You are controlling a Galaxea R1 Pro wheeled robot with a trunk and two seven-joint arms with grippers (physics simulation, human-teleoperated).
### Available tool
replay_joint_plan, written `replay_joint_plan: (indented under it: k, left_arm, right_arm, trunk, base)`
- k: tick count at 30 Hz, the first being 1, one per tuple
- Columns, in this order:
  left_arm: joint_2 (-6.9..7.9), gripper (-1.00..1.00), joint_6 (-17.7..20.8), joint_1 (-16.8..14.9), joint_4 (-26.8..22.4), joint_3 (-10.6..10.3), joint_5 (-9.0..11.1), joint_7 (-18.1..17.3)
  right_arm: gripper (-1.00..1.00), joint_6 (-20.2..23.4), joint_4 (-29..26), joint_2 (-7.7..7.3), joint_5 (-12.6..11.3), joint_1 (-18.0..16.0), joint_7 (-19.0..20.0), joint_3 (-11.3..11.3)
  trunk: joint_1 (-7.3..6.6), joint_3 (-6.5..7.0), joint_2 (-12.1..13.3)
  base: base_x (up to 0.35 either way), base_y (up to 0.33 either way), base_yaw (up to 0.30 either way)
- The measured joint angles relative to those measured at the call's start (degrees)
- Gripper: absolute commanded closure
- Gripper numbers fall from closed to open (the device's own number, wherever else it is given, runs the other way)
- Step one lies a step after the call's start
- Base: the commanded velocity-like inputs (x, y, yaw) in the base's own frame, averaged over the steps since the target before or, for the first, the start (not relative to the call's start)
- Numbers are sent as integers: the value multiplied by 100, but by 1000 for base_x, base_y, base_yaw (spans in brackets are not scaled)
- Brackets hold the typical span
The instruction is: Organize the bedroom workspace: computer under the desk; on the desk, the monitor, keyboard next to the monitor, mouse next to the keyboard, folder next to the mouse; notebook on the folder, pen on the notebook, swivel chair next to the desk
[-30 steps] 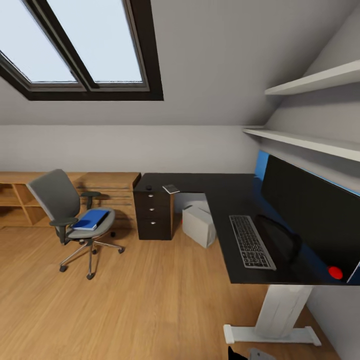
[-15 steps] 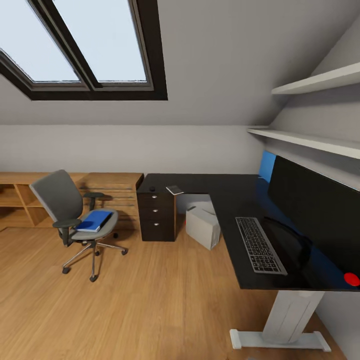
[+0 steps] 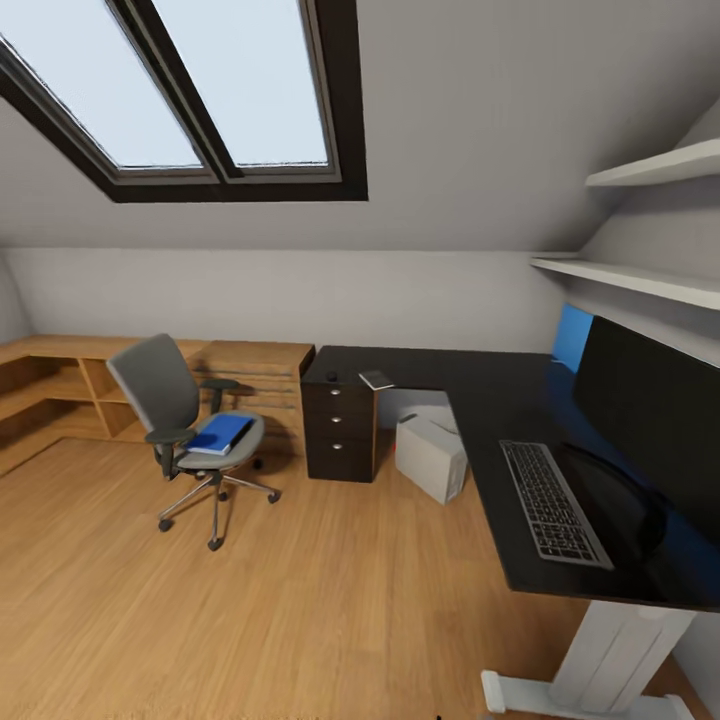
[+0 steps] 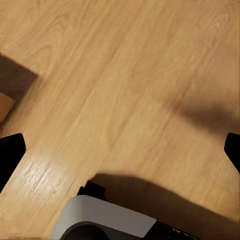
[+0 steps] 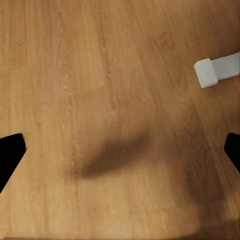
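Both pincers (image 4: 120,145) (image 5: 120,145) spread wide, empty above bare floor (image 4: 125,75). From my head, the folder (image 3: 220,434) lies on the swivel chair (image 3: 185,420), well ahead; I should roll close before reaching.

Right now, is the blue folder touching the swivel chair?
Touching. The head view shows the folder lying flat on the swivel chair's grey seat, with no gap beneath it.

Blue folder (image 3: 220,434) on swivel chair (image 3: 170,400) (grey), keyboard (image 3: 553,503) on desk (image 3: 470,385)
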Motion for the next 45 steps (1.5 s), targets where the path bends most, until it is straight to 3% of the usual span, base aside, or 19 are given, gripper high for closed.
replay_joint_plan:
  k: [10,22,35,45]
  left_arm:
    - [2,-100,1,0,4,7,13,1]
    - [12,-100,-1,-1,20,8,13,-10]
    - [19,-100,-3,0,24,9,19,-11]
    - [13,-100,-2,2,22,11,22,-14]
  right_arm:
    - [-100,4,-9,-1,-8,0,-1,-15]
    - [-100,-8,-69,-17,22,0,-1,15]
    - [-100,-443,-72,-29,51,1,6,41]
    - [-100,-471,-67,-28,51,-1,-1,38]
  trunk:
    - [-220,138,401]
    - [-222,70,403]
    - [-224,3,402]
    - [-224,2,402]
  base:
    - [0,0,242]
    - [36,0,183]
    - [305,0,-45]
    - [335,-23,230]
